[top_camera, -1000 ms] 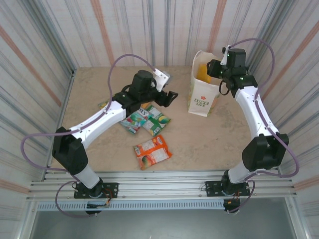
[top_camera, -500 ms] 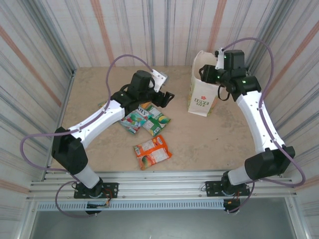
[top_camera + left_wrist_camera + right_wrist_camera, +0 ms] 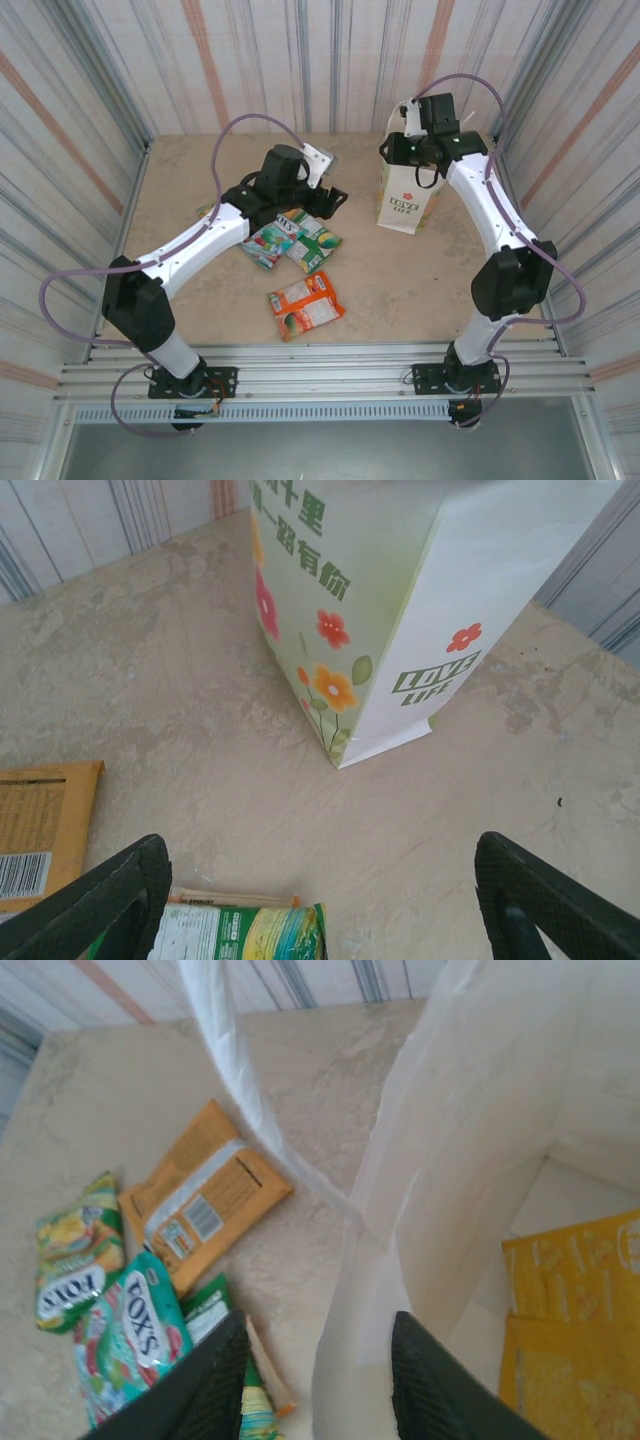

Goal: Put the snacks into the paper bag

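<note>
While I stand and watch, the left gripper [image 3: 335, 198] hangs high over the table [image 3: 400, 290]. Its two fingers [image 3: 100, 910] are spread wide and nothing is between them. Straight ahead of it, a little way off, the bag [image 3: 405, 195] stands upright. It is white, with flowers on one side and green letters and a small red flower on the other. Right under this gripper lies a green packet [image 3: 250, 932]. Off to its left lies an orange packet [image 3: 35, 830] with a barcode on it. Behind it, closer to the arm bases, a red-orange packet [image 3: 305, 305] lies flat by itself. The right gripper [image 3: 397, 150] is up at the top edge of the bag. Its fingers [image 3: 430, 1390] are apart too, one inside the bag and one outside. The thin paper wall runs up between them, and the outside finger does not touch it. Past the inside finger, deep in the bag, lie yellow packets [image 3: 570, 1310]. A thin white handle [image 3: 225, 1070] curves up in front of this gripper. Beyond the outside finger, down on the table, I see the orange packet again. Two FOX'S packets [image 3: 130, 1345] lie side by side next to it.
</note>
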`<state>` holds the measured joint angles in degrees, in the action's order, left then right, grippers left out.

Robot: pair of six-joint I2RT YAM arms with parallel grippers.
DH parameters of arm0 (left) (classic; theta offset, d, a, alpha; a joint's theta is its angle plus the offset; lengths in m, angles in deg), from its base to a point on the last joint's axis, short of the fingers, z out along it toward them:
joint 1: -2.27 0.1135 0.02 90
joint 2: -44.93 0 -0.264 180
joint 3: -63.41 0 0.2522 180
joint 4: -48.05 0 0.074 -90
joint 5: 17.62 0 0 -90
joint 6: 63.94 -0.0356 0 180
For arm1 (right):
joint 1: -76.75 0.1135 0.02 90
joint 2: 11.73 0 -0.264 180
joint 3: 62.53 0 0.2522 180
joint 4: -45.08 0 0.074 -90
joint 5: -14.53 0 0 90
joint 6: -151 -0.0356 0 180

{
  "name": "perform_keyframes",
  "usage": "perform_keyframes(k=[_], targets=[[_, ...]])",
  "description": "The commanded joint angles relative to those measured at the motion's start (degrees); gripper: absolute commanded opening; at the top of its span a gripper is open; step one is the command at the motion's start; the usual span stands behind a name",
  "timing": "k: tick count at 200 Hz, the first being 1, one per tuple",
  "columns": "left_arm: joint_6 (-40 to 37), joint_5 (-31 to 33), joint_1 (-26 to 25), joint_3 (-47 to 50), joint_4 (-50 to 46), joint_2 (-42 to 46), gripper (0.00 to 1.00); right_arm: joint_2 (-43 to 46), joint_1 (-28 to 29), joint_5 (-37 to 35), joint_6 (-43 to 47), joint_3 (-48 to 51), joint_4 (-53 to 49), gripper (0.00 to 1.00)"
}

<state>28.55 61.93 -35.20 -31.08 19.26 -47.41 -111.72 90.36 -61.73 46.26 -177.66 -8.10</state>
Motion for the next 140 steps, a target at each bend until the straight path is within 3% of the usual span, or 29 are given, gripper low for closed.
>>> perform_keyframes(k=[1, 21, 75, 119, 127, 140], targets=[[1.1, -0.3, 0.8, 1.1, -0.3, 2.6, 0.82, -1.3, 0.5, 2.1, 1.8, -2.3, -2.1, 0.25], [0.9, 0.1, 1.3, 1.6, -1.0, 3.1, 0.82, -0.5, 0.8, 1.7, 3.9, -1.9, -3.8, 0.07], [0.6, 0.9, 2.0, 3.2, -1.9, 4.4, 0.82, 5.4, 1.1, 4.4, 9.2, 2.9, -5.8, 0.02], [1.8, 0.6, 2.1, 4.3, -3.1, 4.9, 0.82, 6.4, 1.2, 6.2, 9.9, 3.8, -7.6, 0.06], [2.2, 0.6, 2.1, 4.6, -3.2, 5.2, 0.81, 6.6, 1.2, 6.5, 9.9, 3.9, -7.8, 0.11], [2.9, 0.6, 2.1, 5.1, -3.7, 5.9, 0.81, 7.1, 1.2, 6.6, 10.1, 4.1, -8.4, 0.27]])
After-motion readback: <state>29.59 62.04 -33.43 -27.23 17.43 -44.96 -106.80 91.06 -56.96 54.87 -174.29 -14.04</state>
